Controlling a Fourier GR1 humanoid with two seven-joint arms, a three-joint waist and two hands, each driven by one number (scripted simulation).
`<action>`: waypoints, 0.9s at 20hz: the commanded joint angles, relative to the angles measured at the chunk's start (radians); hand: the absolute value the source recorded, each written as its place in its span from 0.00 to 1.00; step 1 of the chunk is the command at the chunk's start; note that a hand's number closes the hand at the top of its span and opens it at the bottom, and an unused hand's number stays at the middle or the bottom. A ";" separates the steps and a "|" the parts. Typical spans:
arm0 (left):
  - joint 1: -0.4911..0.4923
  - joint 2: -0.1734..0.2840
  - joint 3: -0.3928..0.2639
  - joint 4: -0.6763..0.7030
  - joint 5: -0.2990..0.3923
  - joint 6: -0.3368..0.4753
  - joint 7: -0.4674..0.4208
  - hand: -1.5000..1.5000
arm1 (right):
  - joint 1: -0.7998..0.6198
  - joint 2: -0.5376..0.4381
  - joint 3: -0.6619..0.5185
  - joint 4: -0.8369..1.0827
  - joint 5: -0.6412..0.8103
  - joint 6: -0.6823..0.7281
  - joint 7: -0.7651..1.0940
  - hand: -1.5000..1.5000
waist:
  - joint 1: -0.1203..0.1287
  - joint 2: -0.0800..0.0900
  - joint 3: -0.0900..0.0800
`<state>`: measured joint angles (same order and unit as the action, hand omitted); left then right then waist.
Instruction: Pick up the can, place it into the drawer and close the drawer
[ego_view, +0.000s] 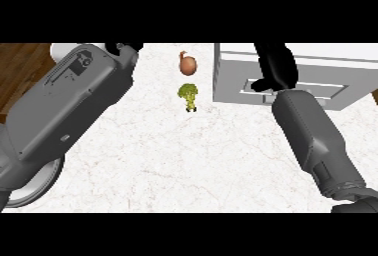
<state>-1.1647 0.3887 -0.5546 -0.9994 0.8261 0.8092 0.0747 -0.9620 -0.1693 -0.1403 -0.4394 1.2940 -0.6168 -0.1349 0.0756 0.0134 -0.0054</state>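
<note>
Head view. The can was not visible, possibly hidden in or behind the right hand (275, 65), which reached over the white drawer unit (325, 60) at upper right; whether its fingers clasped anything could not be told. A misjudged release risked missing the drawer. The left hand (127, 48), upper left, was mostly hidden. An onion (188, 63) and broccoli (187, 93) lay on the worktop (192, 160).

One onion (188, 63), one broccoli (188, 94), one drawer (295, 80), two forearms (66, 105).
</note>
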 joint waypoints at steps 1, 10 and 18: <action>-0.012 0.016 0.009 -0.009 -0.011 -0.023 0.022 0.00 | -0.097 0.001 -0.026 0.101 0.010 -0.050 0.033 0.00 | 0.006 0.016 0.008; 0.025 0.042 -0.005 -0.117 -0.039 0.023 0.070 0.00 | -0.224 -0.070 -0.055 0.193 0.013 -0.037 0.044 0.00 | 0.025 0.015 0.008; 0.084 0.073 -0.002 -0.210 -0.040 0.018 0.086 0.00 | -0.289 -0.084 -0.095 0.256 -0.031 0.076 -0.026 0.00 | 0.055 0.019 0.008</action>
<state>-1.1079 0.4521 -0.5556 -1.1613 0.7904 0.8178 0.1537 -1.1751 -0.2087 -0.1964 -0.1887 1.3018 -0.5956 -0.1295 0.1163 0.0410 0.0080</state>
